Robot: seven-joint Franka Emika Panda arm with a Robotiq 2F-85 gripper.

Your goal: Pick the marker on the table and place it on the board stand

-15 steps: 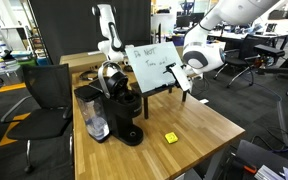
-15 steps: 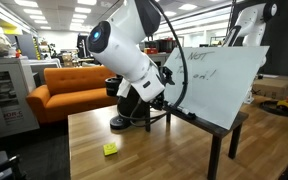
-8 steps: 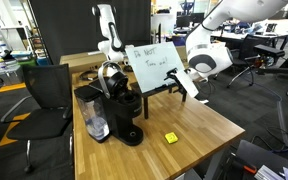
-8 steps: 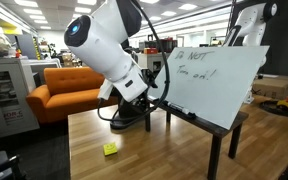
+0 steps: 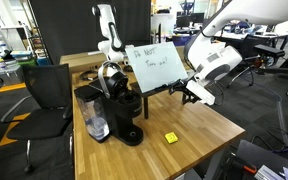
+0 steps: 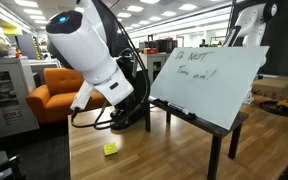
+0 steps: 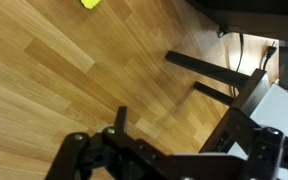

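The board stand is a white board with dark handwriting on a black easel; it shows in both exterior views [image 5: 154, 66] [image 6: 210, 84]. It stands on the light wooden table [image 5: 199, 125]. My gripper [image 5: 192, 93] hangs low over the table just beside the stand's near end. In the wrist view the gripper's black frame [image 7: 164, 152] fills the bottom, with the stand's black legs [image 7: 206, 68] and a white board corner [image 7: 286, 112] ahead. Dark markers lie on the stand's ledge. The jaws stand open.
A small yellow block lies on the table [image 5: 170, 138] [image 6: 110, 148] [image 7: 89, 3]. A black coffee machine [image 5: 124, 115] stands at the table's other end. My bulky white arm [image 6: 84, 50] fills much of an exterior view. Chairs and desks surround the table.
My arm has swung away from the board's face, and the gripper has moved along the table past the stand's end. The board and the yellow block have not moved.
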